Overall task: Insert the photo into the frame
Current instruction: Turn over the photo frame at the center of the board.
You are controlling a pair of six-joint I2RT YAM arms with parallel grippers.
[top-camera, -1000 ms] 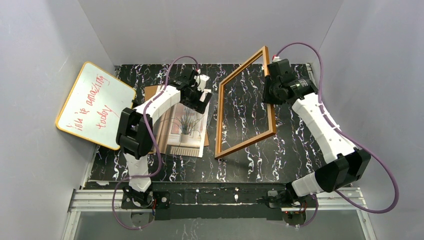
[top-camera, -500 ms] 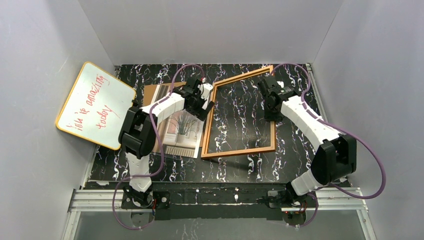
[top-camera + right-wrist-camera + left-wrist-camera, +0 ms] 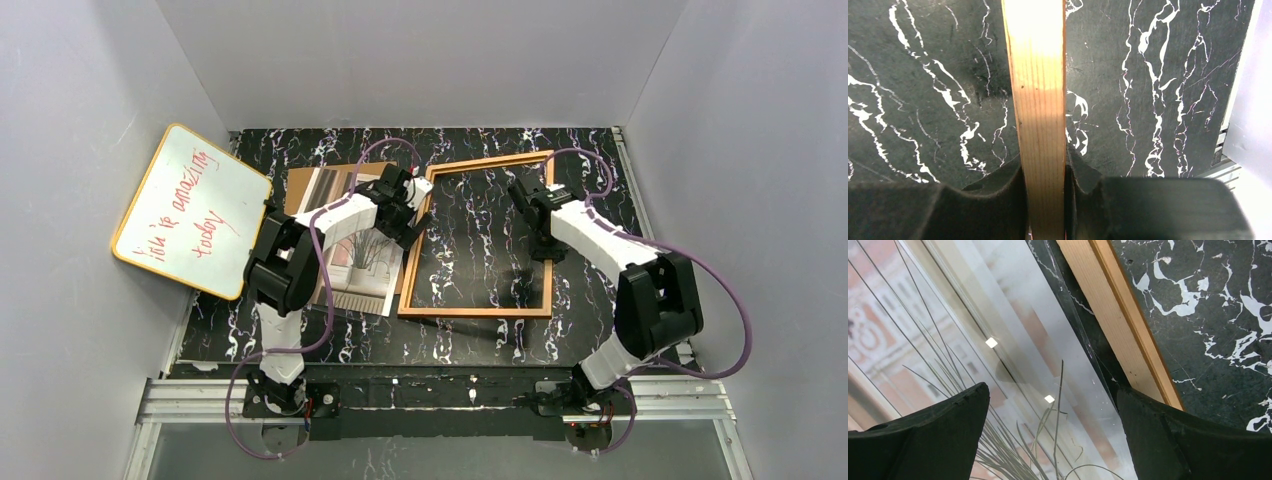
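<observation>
Letting go gently matters now: the right claw (image 3: 1044, 170) pinches the right rail of the frame (image 3: 475, 312), which lies mid-tabletop. The left claw (image 3: 1048, 395), spread wide, hovers over the photo (image 3: 360, 275) just left of it; grip that print's edge alone.

We see open black marbled surface (image 3: 470, 250) inside the thin orange-brown wooden frame (image 3: 470, 312); the yellow-edged whiteboard with red writing (image 3: 190, 210) closes off the left side.

Robot lab: grey booth walls (image 3: 80, 80), alu rail (image 3: 190, 400).
</observation>
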